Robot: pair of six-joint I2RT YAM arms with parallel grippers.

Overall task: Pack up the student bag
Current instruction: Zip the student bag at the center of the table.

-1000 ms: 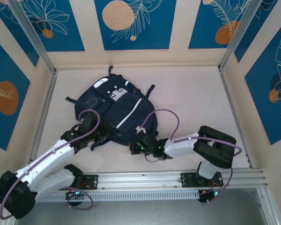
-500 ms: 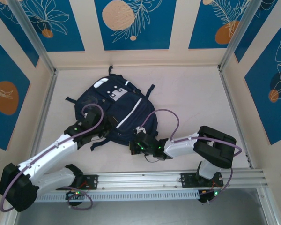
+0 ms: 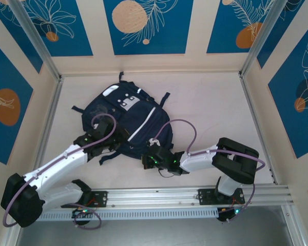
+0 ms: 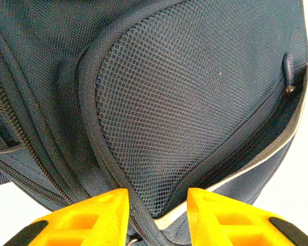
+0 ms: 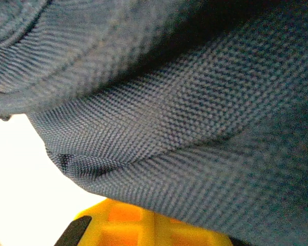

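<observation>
The student bag (image 3: 128, 115), dark navy with white stripes and pale patches, lies flat on the table left of centre. My left gripper (image 3: 119, 139) is at its lower left edge. In the left wrist view the yellow fingers (image 4: 100, 215) straddle the bag's corner seam and white piping below a mesh pocket (image 4: 185, 102), and my left gripper (image 4: 158, 197) is part open. My right gripper (image 3: 145, 161) is at the bag's near edge. In the right wrist view navy cloth (image 5: 195, 102) drapes over my shut right gripper (image 5: 164, 212) and hides its tips.
Loose shoulder straps (image 3: 79, 108) trail off the bag's left side. An aluminium rail (image 3: 195, 195) runs along the near edge and metal posts (image 3: 254, 110) stand at the sides. Bare table (image 3: 210, 113) lies right of the bag.
My left arm has swung forward and a little right, bringing its gripper further onto the bag's lower left edge. The right arm and the bag have stayed put.
</observation>
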